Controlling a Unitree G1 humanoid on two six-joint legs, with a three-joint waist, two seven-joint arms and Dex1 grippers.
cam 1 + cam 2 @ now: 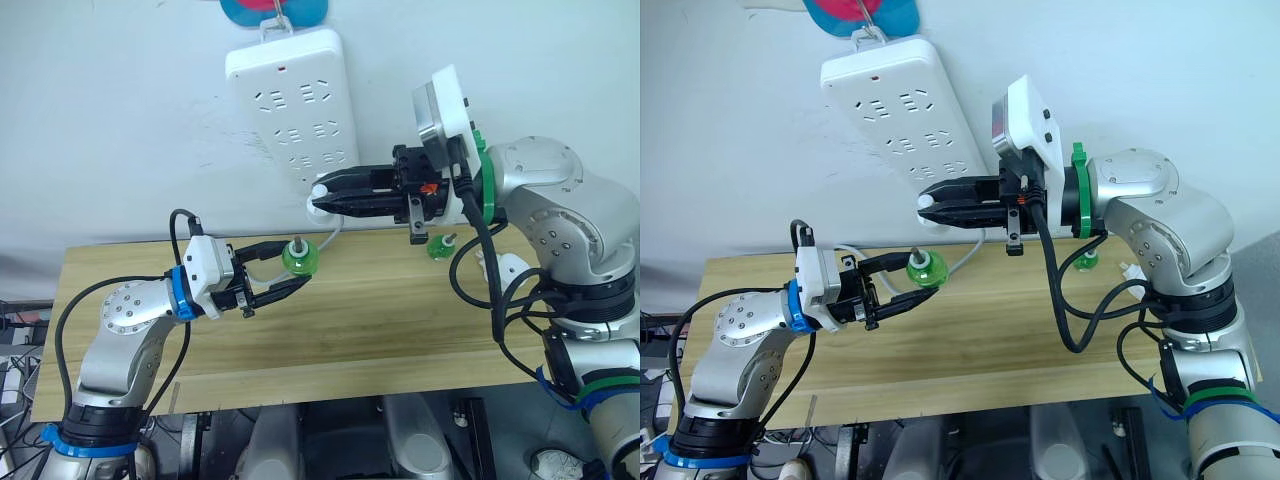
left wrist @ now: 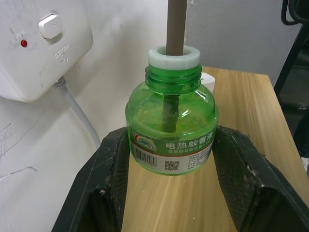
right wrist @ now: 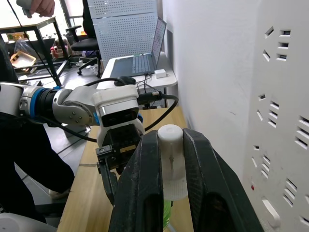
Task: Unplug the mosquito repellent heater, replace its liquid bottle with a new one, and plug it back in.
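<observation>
My right gripper (image 1: 322, 196) is shut on the mosquito repellent heater (image 1: 319, 189), a small white rounded unit, held in the air by the lower end of the white power strip (image 1: 290, 100). In the right wrist view the heater (image 3: 171, 162) sits between the two black fingers, apart from the strip's face (image 3: 285, 121). My left gripper (image 1: 298, 272) is shut on a green liquid bottle (image 1: 299, 258) with a white collar and a brown wick, held upright well above the wooden table (image 1: 380, 330). The left wrist view shows the bottle (image 2: 171, 121) pressed between both fingers (image 2: 108, 179).
A second green bottle (image 1: 440, 245) stands on the table at the back right, beside a small white object (image 1: 508, 266). The strip hangs on the white wall and its cable (image 1: 335, 232) runs down onto the table. A person's hand (image 3: 38, 6) and a desk with a laptop (image 3: 145, 60) lie beyond.
</observation>
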